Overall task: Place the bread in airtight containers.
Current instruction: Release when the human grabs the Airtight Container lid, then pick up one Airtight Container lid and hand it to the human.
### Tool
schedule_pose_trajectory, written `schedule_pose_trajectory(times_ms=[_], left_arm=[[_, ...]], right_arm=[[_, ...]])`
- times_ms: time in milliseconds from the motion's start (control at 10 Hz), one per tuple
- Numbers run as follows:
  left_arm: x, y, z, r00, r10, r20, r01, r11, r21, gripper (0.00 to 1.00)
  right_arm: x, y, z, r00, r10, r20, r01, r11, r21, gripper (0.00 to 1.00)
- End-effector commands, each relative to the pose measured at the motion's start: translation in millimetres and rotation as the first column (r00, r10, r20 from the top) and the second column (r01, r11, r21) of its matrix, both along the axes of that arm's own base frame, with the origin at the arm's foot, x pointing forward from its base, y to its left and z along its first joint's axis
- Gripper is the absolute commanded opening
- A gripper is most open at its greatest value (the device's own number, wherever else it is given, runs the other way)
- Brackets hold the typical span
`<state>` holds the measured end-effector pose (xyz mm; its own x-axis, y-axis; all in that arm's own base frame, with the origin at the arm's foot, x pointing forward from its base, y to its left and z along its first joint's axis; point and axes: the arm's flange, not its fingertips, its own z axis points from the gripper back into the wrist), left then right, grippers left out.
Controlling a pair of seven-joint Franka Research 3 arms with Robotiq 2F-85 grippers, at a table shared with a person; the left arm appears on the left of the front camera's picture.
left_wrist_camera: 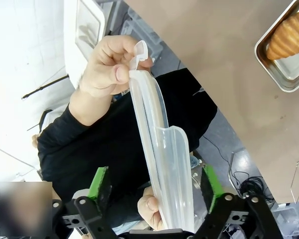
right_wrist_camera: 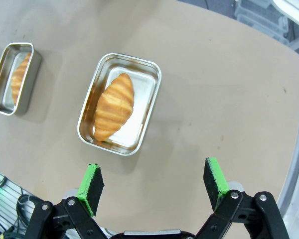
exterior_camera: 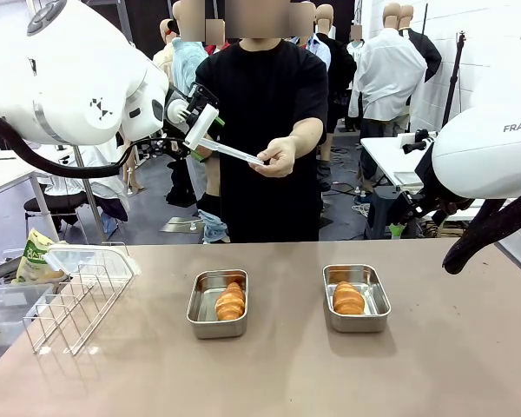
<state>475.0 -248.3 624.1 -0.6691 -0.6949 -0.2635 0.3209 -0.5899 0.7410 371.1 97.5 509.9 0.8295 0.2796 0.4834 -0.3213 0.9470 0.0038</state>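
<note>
Two lidless tins sit apart on the table [exterior_camera: 434, 365]: left tin [exterior_camera: 217, 329] and right tin [exterior_camera: 356, 323], one roll [exterior_camera: 230, 304] in each.

Left wrist: the left gripper [left_wrist_camera: 154, 184] stands wide, its pads clear of the clear lid [left_wrist_camera: 157, 124] that the person's hand [left_wrist_camera: 107, 64] holds.

Right wrist: the right gripper [right_wrist_camera: 152, 179] gapes empty above the table, near a tin [right_wrist_camera: 148, 99] holding a roll.

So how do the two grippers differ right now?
The left gripper is up by the person, its open jaws either side of a clear lid the person's hand holds; the right gripper hangs over the table with nothing between its jaws. Both are open.
</note>
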Motion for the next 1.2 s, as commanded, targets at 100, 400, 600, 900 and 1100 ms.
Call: schedule_pose_trajectory(times_ms=[100, 400, 600, 900, 1100], left_arm=[[3.3, 1.9, 5.8, 0.999, -0.03, -0.017, 0.029, 0.999, -0.039, 1.0], [-0.1, -0.2, 1.1, 1.0, 0.0, 0.001, 0.0, 1.0, -0.004, 1.0], [-0.1, -0.2, 1.1, 1.0, 0.0, 0.001, 0.0, 1.0, -0.004, 1.0], [-0.1, -0.2, 1.1, 1.0, 0.0, 0.001, 0.0, 1.0, -0.004, 1.0], [-0.1, -0.2, 1.1, 1.0, 0.0, 0.001, 0.0, 1.0, -0.004, 1.0]], right_arm=[[-0.3, -0.7, 0.1, 1.0, 0.0, -0.002, 0.0, 1.0, -0.001, 1.0], [-0.3, -0.7, 0.1, 1.0, 0.0, -0.002, 0.0, 1.0, -0.001, 1.0], [-0.3, -0.7, 0.1, 1.0, 0.0, -0.002, 0.0, 1.0, -0.001, 1.0], [-0.3, -0.7, 0.1, 1.0, 0.0, -0.002, 0.0, 1.0, -0.001, 1.0], [-0.3, -0.7, 0.1, 1.0, 0.0, -0.002, 0.0, 1.0, -0.001, 1.0]])
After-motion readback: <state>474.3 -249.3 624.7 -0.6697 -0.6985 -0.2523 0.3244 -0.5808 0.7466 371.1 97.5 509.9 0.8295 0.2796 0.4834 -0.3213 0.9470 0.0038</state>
